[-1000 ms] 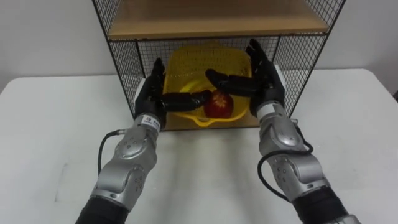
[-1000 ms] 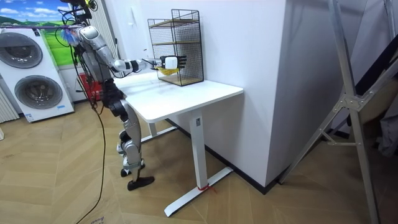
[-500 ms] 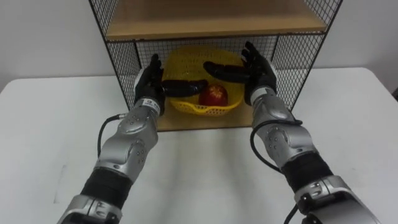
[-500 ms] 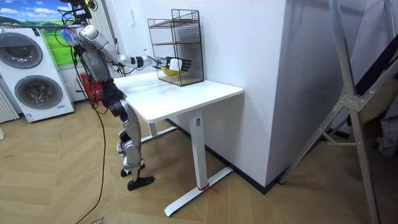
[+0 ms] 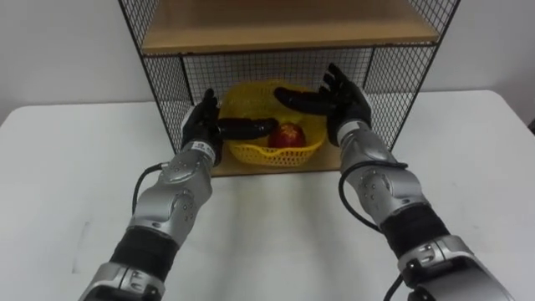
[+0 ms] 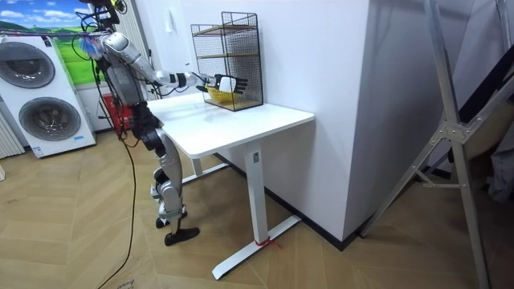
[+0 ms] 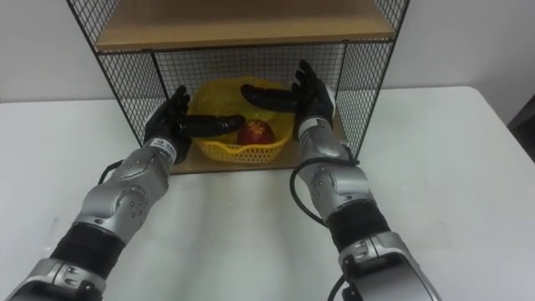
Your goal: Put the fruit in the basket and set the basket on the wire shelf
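Looking down through the left eye view, we find the yellow basket [image 5: 272,155] seated on the lower board of the wire shelf [image 5: 163,79], with the apple [image 5: 287,134] lying in it a little right of its middle. The left hand [image 5: 203,125] stands at the basket's left side and the right hand [image 5: 344,104] at its right. Both have straight, spread fingers pointing to the far side and hold nothing. Each thumb reaches inward over the basket. The left thumb lies low above the near left rim, and the right thumb sits higher, above the far rim. We cannot tell whether either palm touches the basket wall.

In the right eye view the arrangement is the same. The basket [image 7: 242,153] lies between the two hands and just beyond the wrists, with its wider span running left to right, and neither hand is clearly nearer to it. The right hand [image 7: 311,94] is raised above the left hand [image 7: 167,119].

The room view shows the robot standing at the end of the white table [image 6: 241,120] on the room view's left, with both arms stretched out to the shelf [image 6: 233,48] at the table's far edge.

We judge the placement all but complete. What remains is to draw the hands back toward the near side. The inward thumbs must clear the rim first, or the basket may be dragged off the board.
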{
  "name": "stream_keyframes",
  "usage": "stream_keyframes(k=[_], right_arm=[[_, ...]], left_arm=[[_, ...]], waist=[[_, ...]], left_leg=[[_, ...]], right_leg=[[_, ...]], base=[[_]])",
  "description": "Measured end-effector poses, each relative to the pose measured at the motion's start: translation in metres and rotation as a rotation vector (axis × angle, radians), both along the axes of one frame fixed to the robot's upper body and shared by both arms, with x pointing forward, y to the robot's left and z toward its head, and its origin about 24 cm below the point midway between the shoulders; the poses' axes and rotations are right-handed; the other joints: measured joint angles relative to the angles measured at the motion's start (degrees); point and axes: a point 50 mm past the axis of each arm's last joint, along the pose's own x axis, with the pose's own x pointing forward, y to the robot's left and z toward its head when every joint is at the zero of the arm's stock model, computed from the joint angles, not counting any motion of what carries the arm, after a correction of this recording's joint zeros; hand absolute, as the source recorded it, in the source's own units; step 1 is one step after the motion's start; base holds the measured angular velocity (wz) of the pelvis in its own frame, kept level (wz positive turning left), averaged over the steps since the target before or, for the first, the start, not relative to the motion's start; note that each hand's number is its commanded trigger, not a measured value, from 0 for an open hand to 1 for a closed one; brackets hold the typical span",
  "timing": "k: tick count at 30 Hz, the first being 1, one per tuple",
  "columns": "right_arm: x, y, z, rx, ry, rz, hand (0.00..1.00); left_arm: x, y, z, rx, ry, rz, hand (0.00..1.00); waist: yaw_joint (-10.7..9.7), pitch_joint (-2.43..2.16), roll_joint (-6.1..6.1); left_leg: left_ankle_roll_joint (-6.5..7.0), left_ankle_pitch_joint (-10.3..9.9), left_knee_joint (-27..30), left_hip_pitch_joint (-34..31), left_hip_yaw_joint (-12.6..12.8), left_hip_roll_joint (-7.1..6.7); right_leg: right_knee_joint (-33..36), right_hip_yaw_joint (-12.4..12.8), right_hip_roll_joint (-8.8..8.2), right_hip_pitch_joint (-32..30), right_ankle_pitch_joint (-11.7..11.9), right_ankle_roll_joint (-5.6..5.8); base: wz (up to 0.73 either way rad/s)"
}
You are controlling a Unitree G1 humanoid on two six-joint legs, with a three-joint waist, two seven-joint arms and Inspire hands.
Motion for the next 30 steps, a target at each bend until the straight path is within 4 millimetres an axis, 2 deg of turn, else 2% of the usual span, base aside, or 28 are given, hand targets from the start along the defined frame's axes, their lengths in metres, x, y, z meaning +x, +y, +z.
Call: stream_keyframes(k=[1,3,6,10,13,17,20,24,28,30], right_arm=[[0.000,-0.001,0.002,-0.002,-0.009,0.000,0.00],[-0.002,-0.006,0.003,-0.009,-0.025,-0.001,0.00],[-0.010,-0.009,-0.003,-0.010,-0.021,0.004,0.00],[-0.014,-0.012,-0.010,-0.042,-0.012,0.022,0.00],[-0.014,-0.014,-0.010,-0.054,-0.018,0.030,0.00],[-0.021,-0.018,-0.007,-0.052,-0.052,0.052,0.00],[-0.032,-0.018,-0.009,-0.072,-0.072,0.074,0.00],[-0.041,-0.020,-0.015,-0.120,-0.074,0.092,0.00],[-0.042,-0.018,-0.010,-0.131,-0.101,0.111,0.00],[-0.049,-0.019,-0.011,-0.144,-0.112,0.113,0.00]], left_arm=[[0.000,0.000,0.000,0.001,0.000,0.001,0.00],[-0.001,0.001,-0.001,0.008,0.004,0.010,0.00],[-0.001,0.002,-0.002,0.019,0.006,0.011,0.00],[-0.003,0.002,-0.002,0.023,-0.004,0.006,0.00],[-0.009,0.004,-0.010,0.023,0.016,0.015,0.00],[-0.021,0.011,-0.019,0.026,0.030,0.024,0.00],[-0.027,0.017,-0.018,0.027,0.011,0.024,0.00],[-0.029,0.018,-0.012,0.042,-0.031,0.003,0.00],[-0.028,0.018,-0.002,0.049,-0.079,-0.020,0.00],[-0.033,0.019,0.005,0.030,-0.126,-0.024,0.00]], waist=[[0.0,-0.06,0.02],[0.0,-0.67,0.06],[0.2,-1.25,-0.20],[0.2,-1.32,-0.18],[0.0,-1.49,-0.51],[-0.8,-1.43,-0.80],[-0.9,-1.16,-1.28],[-0.8,-0.62,-2.13],[-0.9,-0.58,-2.19],[-1.0,-0.59,-2.19]], left_leg=[[-0.01,0.0,0.0,0.0,-0.1,-0.01],[-0.04,0.3,-0.1,0.1,-0.1,-0.05],[-0.17,0.4,-0.2,0.9,-0.1,0.05],[-0.22,0.4,-0.6,1.6,-0.1,0.07],[-0.35,0.7,-1.2,1.5,0.1,0.08],[-0.42,0.7,-1.2,1.5,0.0,0.14],[-0.43,0.7,-1.2,1.6,0.2,0.20],[-0.42,0.7,-1.7,1.4,0.5,0.19],[-0.42,0.7,-1.7,1.4,0.4,0.16],[-0.42,0.7,-1.7,1.4,0.4,0.16]], right_leg=[[-0.1,-0.1,0.00,0.1,0.0,-0.02],[-0.4,-0.2,-0.14,0.3,0.1,-0.14],[-0.6,-0.1,-0.22,1.1,0.2,-0.24],[-0.5,0.0,-0.19,1.6,0.2,-0.29],[-0.4,0.3,-0.08,1.3,0.3,-0.37],[-0.7,0.3,0.00,1.4,0.3,-0.39],[-0.7,0.3,0.05,1.3,0.3,-0.39],[-0.7,0.4,0.04,0.9,0.3,-0.37],[-0.9,0.3,0.07,0.9,0.3,-0.35],[-1.4,0.3,0.15,1.1,0.3,-0.36]], base=[[0.04],[0.00],[0.00],[0.00],[-0.03],[0.00],[-0.02],[0.00],[0.00],[0.00]])
